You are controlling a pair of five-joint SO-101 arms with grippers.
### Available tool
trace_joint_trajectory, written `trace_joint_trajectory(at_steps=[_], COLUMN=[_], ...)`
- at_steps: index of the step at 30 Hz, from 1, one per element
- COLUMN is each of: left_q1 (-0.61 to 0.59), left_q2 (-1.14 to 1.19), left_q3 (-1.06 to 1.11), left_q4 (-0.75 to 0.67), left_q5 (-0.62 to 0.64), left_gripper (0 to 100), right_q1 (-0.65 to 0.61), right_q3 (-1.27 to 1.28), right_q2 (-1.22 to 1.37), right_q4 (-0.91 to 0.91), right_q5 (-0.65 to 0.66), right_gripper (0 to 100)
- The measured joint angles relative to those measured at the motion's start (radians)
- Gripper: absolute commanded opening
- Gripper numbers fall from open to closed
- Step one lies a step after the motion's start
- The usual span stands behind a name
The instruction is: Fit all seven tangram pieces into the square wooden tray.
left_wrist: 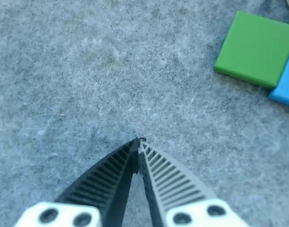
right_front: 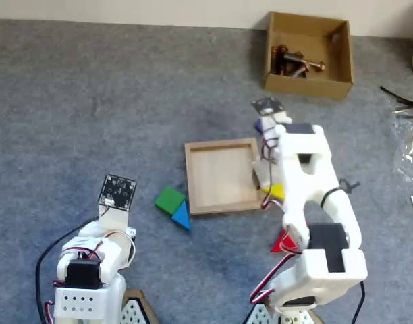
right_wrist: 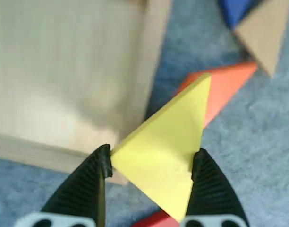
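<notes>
The right tool [right_wrist: 151,158] is partly open and grips a yellow triangle [right_wrist: 173,132] by two edges, holding it tilted over the outer rim of the square wooden tray [right_wrist: 154,56], near a corner. An orange parallelogram [right_wrist: 225,87] lies on the grey worktop [right_front: 92,101] just beyond it, with a blue piece [right_wrist: 234,9] and a tan triangle [right_wrist: 262,38] farther off. The left tool [left_wrist: 137,142] has its fingers closed on nothing, low over the worktop. A green square [right_front: 169,199] and a blue triangle [right_front: 181,216] touch each other beside the tray's left edge. A red piece [right_front: 282,241] lies by the right arm.
</notes>
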Motion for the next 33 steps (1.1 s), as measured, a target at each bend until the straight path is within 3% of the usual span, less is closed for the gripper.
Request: trace_joint_trajectory(at_steps=[12, 26, 33], left_q1=[0.0, 0.0, 0.0], left_q2=[0.0, 0.0, 0.0], left_q3=[0.0, 0.0, 0.0], left_q4=[0.0, 0.0, 0.0], left_q5=[0.0, 0.0, 0.0], left_gripper=[1, 1, 1], right_q1=[-0.158, -0.183, -0.222], right_q3=[-0.126, -0.055, -0.006], right_q2=[0.0, 0.002, 0.002], right_q4=[0.095, -0.106, -0.14], right_q5=[0.0, -0.351, -0.394], right_gripper=[4.1, 4.0, 3.9])
